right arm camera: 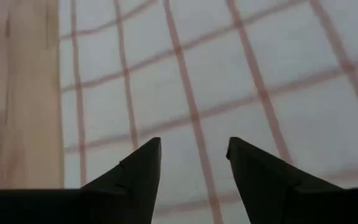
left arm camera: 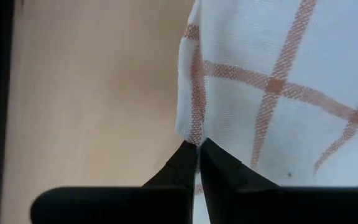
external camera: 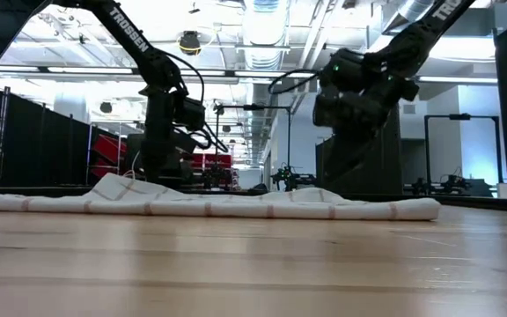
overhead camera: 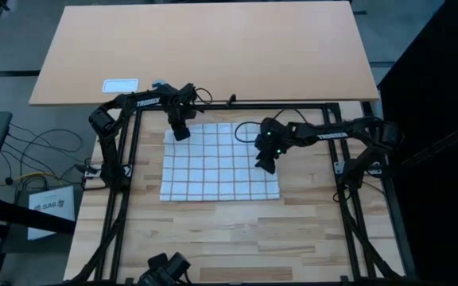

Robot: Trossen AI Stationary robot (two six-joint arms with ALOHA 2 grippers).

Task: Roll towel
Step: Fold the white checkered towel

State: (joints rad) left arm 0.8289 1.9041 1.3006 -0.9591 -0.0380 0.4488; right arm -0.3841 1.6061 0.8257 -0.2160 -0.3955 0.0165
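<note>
Towel (left arm camera: 278,81) edge (pinched) in left end effector (left arm camera: 199,149)

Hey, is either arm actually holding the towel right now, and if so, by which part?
The left gripper pinches the towel at its far left corner edge. The right gripper is open above the cloth, holding nothing.

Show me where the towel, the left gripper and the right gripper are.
towel (overhead camera: 217,171): high view, middle of the cloth.
left gripper (left arm camera: 199,144): left wrist view, between its fingertips.
right gripper (right arm camera: 193,146): right wrist view, between its fingertips.
</note>
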